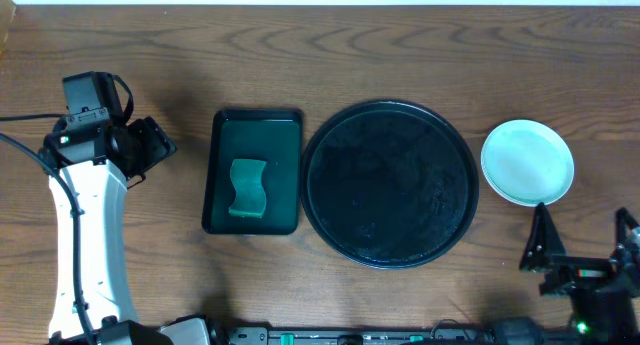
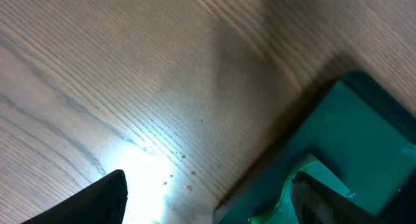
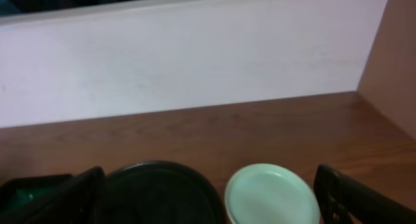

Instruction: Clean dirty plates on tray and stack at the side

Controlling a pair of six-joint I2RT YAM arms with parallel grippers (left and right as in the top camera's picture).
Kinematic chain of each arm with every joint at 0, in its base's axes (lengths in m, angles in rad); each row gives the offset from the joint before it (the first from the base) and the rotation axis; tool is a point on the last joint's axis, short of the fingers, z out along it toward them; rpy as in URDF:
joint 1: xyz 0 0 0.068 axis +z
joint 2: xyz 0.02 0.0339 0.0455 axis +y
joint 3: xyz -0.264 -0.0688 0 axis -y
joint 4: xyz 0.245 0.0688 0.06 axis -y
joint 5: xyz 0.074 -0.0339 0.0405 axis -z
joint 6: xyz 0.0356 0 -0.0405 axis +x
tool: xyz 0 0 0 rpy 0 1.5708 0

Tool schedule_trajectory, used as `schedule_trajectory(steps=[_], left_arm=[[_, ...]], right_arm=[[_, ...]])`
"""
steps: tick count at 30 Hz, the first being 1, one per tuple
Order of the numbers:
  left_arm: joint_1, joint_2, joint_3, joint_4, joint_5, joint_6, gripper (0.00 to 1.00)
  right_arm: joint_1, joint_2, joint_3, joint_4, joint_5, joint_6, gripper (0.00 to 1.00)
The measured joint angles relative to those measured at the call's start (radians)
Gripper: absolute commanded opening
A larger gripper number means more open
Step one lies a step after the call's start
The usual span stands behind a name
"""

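Observation:
The round black tray (image 1: 390, 185) lies mid-table with nothing on it; its far rim also shows in the right wrist view (image 3: 162, 169). A white plate with a pale green tint (image 1: 527, 162) rests on the wood just right of the tray, and appears again as the plate (image 3: 273, 195); I cannot tell whether others lie under it. My right gripper (image 1: 585, 235) hangs open in front of that plate, empty (image 3: 218, 198). My left gripper (image 1: 155, 147) is open at the far left, over bare wood beside the green tray, holding nothing (image 2: 211, 201).
A small rectangular dark green tray (image 1: 252, 135) sits left of the black tray, with a green sponge (image 1: 247, 188) in it; its corner (image 2: 364, 120) and the sponge edge (image 2: 286, 198) show by my left fingertip. Water droplets (image 2: 188, 185) dot the wood. A pale wall (image 3: 195, 62) bounds the back.

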Motion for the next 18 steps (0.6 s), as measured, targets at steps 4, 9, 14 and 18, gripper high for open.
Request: schedule_trajectory(steps=[4,9,14,18], left_arm=[[0.0,0.0,0.0,0.0,0.0,0.0,0.81],[0.0,0.0,0.0,0.0,0.0,0.0,0.81],[0.0,0.0,0.0,0.0,0.0,0.0,0.8],[0.0,0.0,0.0,0.0,0.0,0.0,0.81]], right_arm=[[0.0,-0.081,-0.163,0.163,0.0,0.031,0.99],[-0.002,-0.168,-0.356,0.385,-0.009,0.022,0.99],[-0.016,-0.241,-0.533,0.625,-0.069,-0.037,0.99],[-0.031,-0.274,-0.647,0.763,-0.119,-0.083,0.99]])
